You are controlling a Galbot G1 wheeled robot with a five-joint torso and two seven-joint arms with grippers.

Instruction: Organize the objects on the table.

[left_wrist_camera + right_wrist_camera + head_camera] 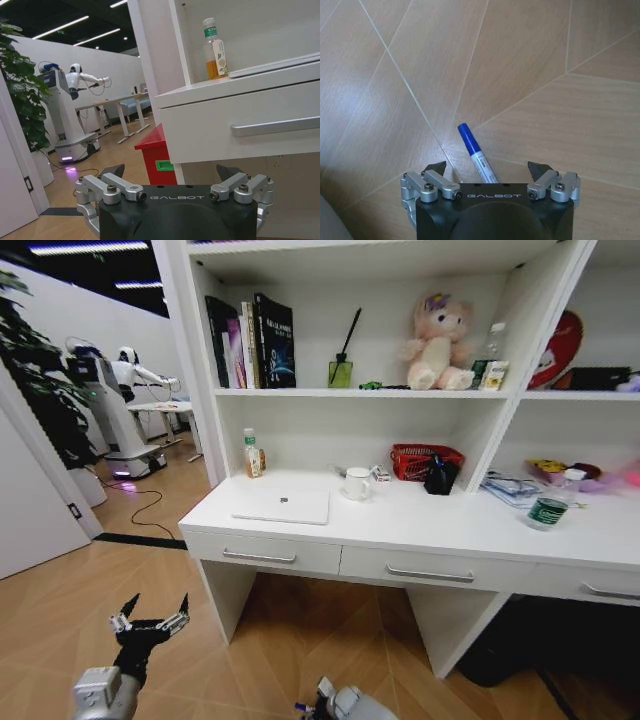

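**Both arms low, desk well ahead**

The left gripper [150, 623] hangs low over the wooden floor, its black fingers spread wide with nothing between them. In the left wrist view that gripper [171, 175] points at the front of the long white desk [235, 112], short of the drawer with the metal bar handle [275, 126].

Up on the desk top [420, 520], the thin white laptop [281, 506] lies flat near the left end, well apart from the left gripper. A small clear bottle with an orange drink [251, 453] stands behind it. Toward the right end stands a clear bottle with a green label [551, 502].

The right gripper [490, 169] faces the floor, fingers apart. A blue-capped white marker pen [476, 151] shows between them; I cannot tell whether it lies on the floor or is held.
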